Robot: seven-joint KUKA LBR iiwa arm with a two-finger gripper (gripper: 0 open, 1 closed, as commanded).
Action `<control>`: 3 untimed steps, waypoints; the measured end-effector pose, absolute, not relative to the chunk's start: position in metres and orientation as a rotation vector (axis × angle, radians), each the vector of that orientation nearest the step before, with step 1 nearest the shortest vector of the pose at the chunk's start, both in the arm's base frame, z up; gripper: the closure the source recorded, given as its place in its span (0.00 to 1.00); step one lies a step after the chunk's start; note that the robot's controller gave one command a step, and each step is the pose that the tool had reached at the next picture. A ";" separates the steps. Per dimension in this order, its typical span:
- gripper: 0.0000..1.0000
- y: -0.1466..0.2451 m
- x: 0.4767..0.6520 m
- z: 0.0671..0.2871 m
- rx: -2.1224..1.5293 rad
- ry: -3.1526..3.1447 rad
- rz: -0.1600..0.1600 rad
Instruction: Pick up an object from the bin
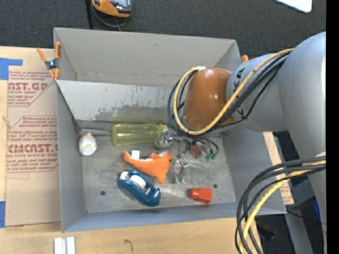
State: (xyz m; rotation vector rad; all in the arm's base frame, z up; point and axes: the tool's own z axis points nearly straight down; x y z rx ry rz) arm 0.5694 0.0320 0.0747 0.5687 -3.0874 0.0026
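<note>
Camera view: pincer (181, 165), grip unclear, at right edge of orange toy (151, 164), bare bin floor (225, 169) rightward.

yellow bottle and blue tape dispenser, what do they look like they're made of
Yellow bottle: probably translucent plastic, smooth; its body looks see-through and pale. Blue tape dispenser: likely hard opaque plastic, glossy, with a bright highlight on its rounded shell.

Pale grey arm (299, 83), glossy orange wrist cover (205, 95), looped black and yellow cables (176, 102), metal gripper (180, 165)
</note>
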 end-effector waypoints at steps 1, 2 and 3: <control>1.00 0.062 0.514 0.077 0.595 -3.109 0.009; 1.00 0.062 0.514 0.077 0.595 -3.109 0.009; 1.00 0.055 0.533 0.191 0.586 -3.089 0.000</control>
